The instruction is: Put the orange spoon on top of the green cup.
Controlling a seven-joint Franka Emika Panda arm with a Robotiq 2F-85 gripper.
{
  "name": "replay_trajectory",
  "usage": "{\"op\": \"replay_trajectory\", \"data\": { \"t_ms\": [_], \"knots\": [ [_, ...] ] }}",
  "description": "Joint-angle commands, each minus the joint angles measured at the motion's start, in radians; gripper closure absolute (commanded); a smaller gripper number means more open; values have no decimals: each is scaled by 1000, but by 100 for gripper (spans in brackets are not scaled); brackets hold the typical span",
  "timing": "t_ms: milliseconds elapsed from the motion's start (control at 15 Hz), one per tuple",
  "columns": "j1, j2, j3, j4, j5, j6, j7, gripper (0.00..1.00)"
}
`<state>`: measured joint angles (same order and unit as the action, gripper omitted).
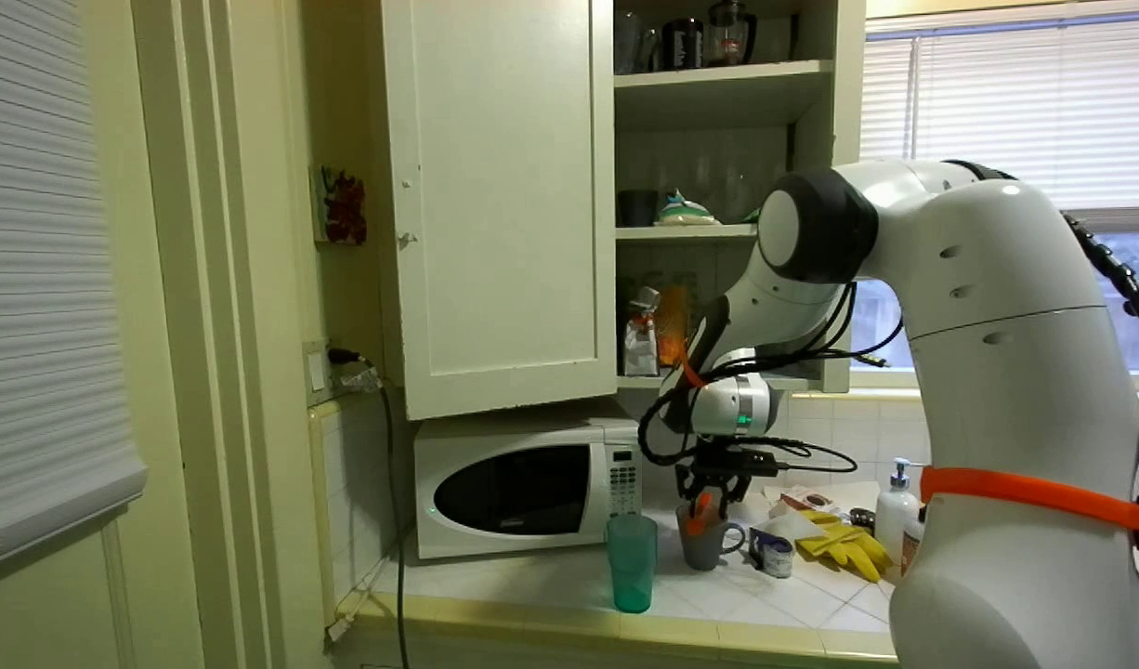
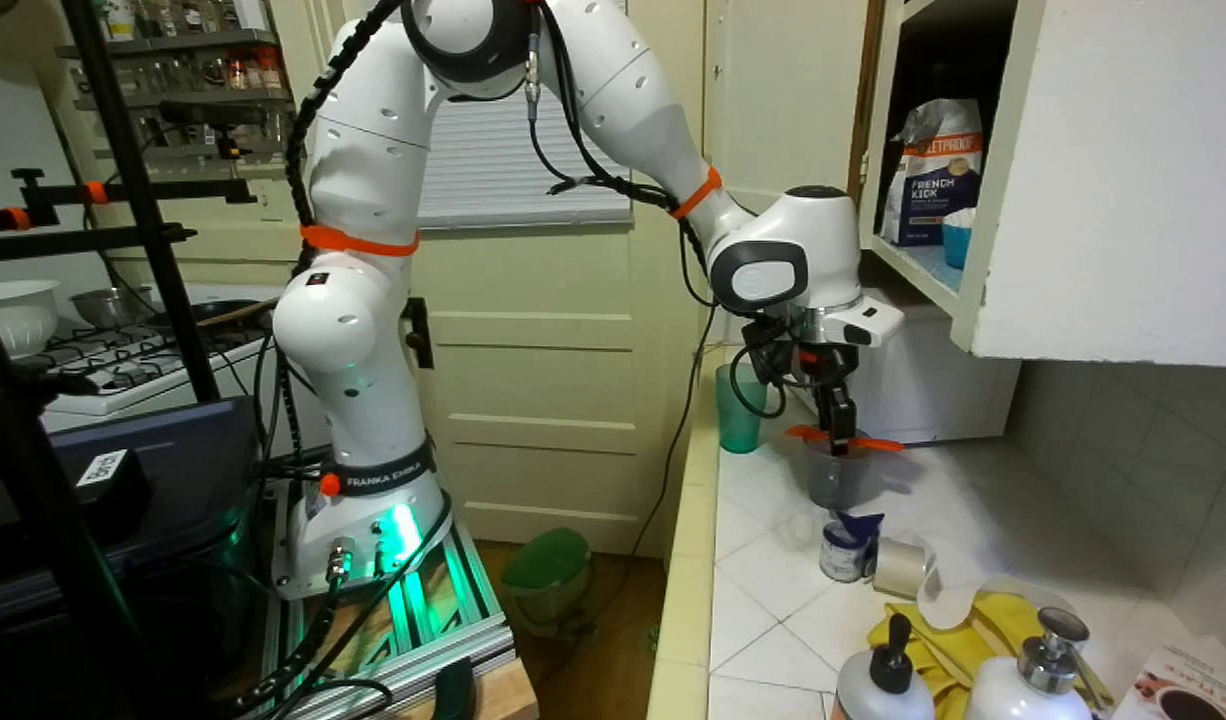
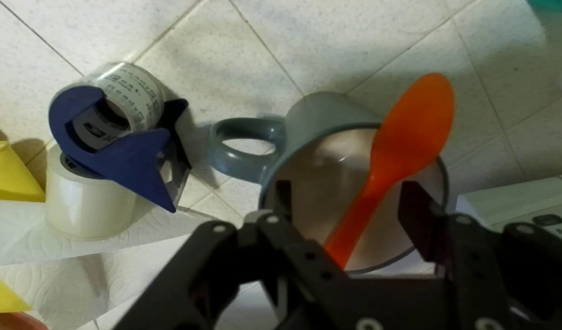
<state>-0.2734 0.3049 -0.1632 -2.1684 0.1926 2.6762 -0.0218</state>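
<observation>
The orange spoon (image 3: 411,126) lies across the top of a grey-blue mug (image 3: 322,107), its bowl past the rim and its handle end hidden behind my gripper. The spoon also shows in both exterior views (image 1: 701,511) (image 2: 878,444), as does the mug (image 1: 704,548) (image 2: 835,482). My gripper (image 3: 348,195) is open over the mug, one finger on each side of the spoon's handle with gaps between. It points down in both exterior views (image 1: 715,495) (image 2: 836,435). The translucent green cup (image 1: 632,562) stands beside the mug; it also shows in an exterior view (image 2: 738,410).
A white microwave (image 1: 523,483) stands behind the cups. Tape rolls with a blue dispenser (image 3: 120,151) lie near the mug's handle. Yellow gloves (image 1: 844,544) and soap bottles (image 1: 896,511) are farther along. An open cabinet door (image 1: 500,204) hangs above the microwave.
</observation>
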Motion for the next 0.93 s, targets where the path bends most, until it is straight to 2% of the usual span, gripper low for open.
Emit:
{"op": "replay_trajectory", "data": {
  "t_ms": [0,267,867],
  "knots": [
    [-22,24,20,17,38,21,-46,69],
    [-31,31,26,25,47,17,-63,99],
    [-9,-39,25,-6,38,-28,-33,96]
  ]
}}
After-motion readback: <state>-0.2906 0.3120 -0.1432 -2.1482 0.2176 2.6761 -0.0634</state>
